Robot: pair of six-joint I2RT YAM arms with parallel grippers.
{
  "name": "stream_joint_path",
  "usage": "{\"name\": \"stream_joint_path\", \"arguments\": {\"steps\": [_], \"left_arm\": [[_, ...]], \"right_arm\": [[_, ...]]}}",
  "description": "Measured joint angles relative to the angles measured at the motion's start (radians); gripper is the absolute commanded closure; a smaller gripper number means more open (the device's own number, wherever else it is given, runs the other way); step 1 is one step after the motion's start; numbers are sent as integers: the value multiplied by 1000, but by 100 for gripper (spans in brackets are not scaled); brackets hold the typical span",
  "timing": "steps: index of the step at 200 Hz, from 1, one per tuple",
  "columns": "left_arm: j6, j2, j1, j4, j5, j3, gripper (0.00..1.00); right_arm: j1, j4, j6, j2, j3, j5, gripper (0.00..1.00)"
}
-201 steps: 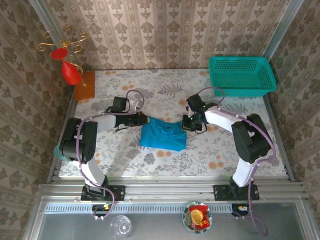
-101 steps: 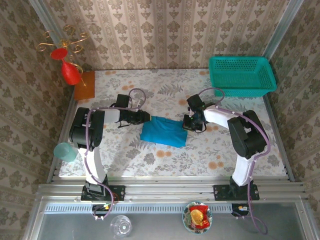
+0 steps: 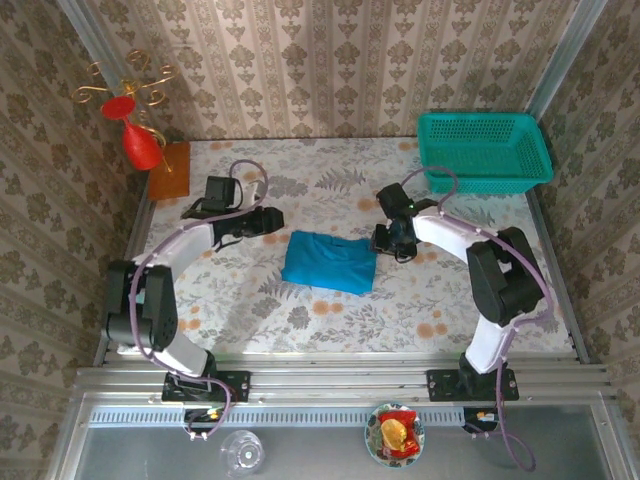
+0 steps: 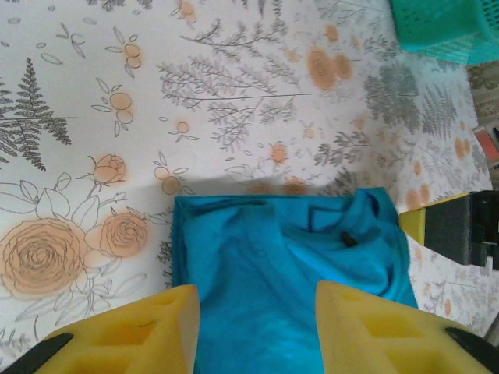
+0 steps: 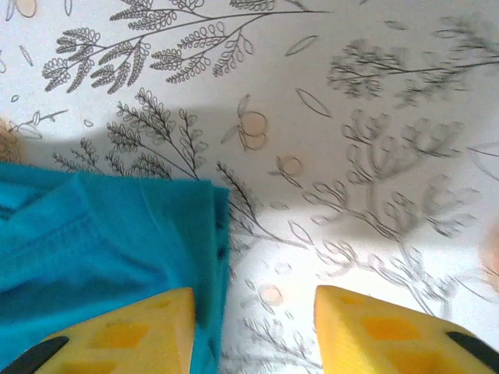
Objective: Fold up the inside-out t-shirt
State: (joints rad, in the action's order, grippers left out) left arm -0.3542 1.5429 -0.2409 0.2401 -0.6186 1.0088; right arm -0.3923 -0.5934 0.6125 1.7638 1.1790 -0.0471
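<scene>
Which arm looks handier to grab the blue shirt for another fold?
Probably right: the right gripper, open, sits at the edge of the t-shirt; the left gripper stands slightly off its corner.

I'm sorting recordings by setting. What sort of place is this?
Probably a staged test cell dressed like a home rather than a real room: wallpaper-print panels box in a small floral-covered table, aluminium rails run along its near edge, and a folded blue t-shirt lies in the middle.
</scene>
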Motion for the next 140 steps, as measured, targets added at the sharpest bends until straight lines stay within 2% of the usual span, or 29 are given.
{"name": "stream_joint_path", "arguments": {"steps": [29,65,104,140], "left_arm": [[11,-58,-74,83,22,-12,73],[2,-12,-200,119,40,-29,94],[-2,106,-231,84,68,-29,98],[0,230,-235,35,113,-29,99]], "right_arm": [[-12,-33,0,-111,0,-23,49],[-73,72,33,-124,-18,-251,48],[-148,222,73,-19,-29,-452,48],[-109,257,95,100,-32,-448,49]]}}
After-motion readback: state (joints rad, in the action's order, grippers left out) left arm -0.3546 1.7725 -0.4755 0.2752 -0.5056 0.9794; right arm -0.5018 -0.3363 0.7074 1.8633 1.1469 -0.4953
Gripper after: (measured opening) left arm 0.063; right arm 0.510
